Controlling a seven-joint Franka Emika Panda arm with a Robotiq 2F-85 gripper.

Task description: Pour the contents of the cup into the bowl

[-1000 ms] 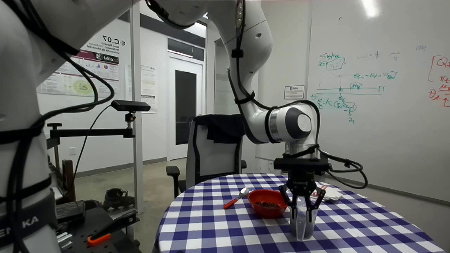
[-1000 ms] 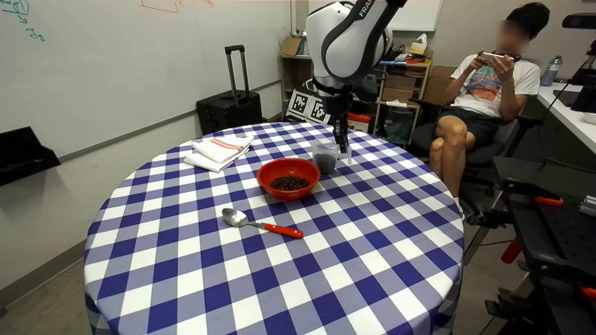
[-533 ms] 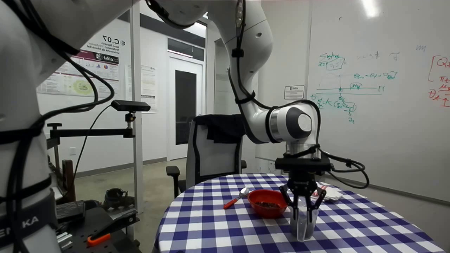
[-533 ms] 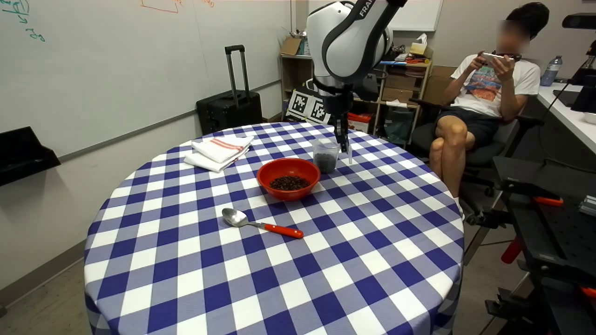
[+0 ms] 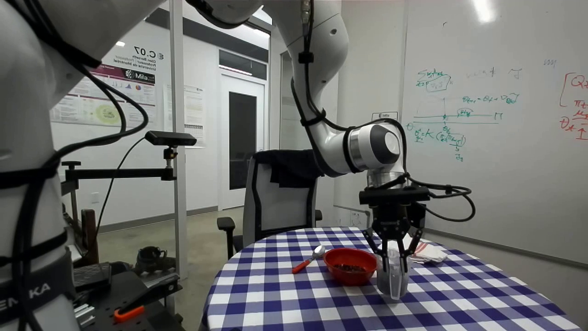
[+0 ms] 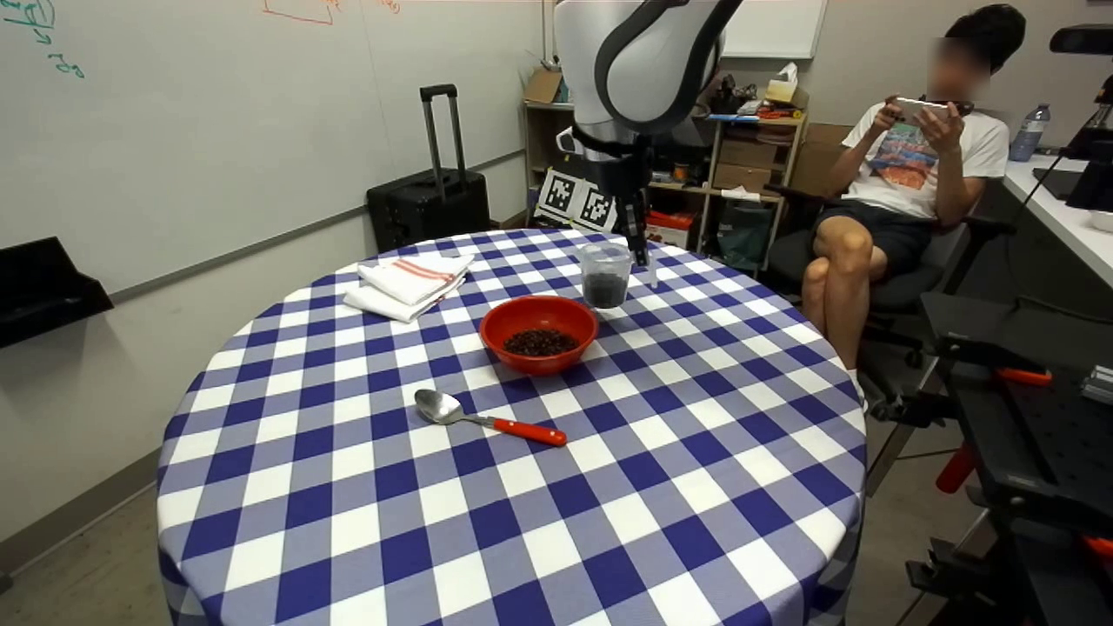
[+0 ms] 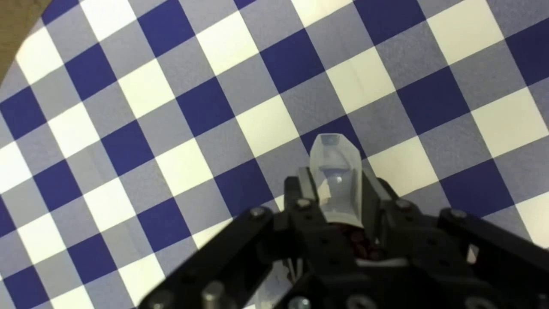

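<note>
The cup [image 6: 605, 283] is a clear translucent tumbler with a handle and dark contents. It hangs upright, slightly above the table, beside the red bowl [image 6: 539, 362]. The bowl holds dark bits and also shows in an exterior view [image 5: 351, 278]. My gripper [image 5: 396, 271] points down and is shut on the cup's handle. In the wrist view the handle [image 7: 336, 189] sits between the two fingers of the gripper [image 7: 339, 182], and dark red contents show just behind. Most of the cup's body is hidden there by the gripper.
A spoon with a red handle [image 6: 526, 430] lies on the checked tablecloth [image 6: 487, 522] near the bowl. A folded white cloth [image 6: 409, 285] lies at the whiteboard side. An office chair [image 5: 282, 207] stands at the table's edge. A person [image 6: 913, 165] sits beyond the table.
My gripper has risen a little with the cup in it, and the cup has come up off the table. The bowl, spoon and cloth have not moved.
</note>
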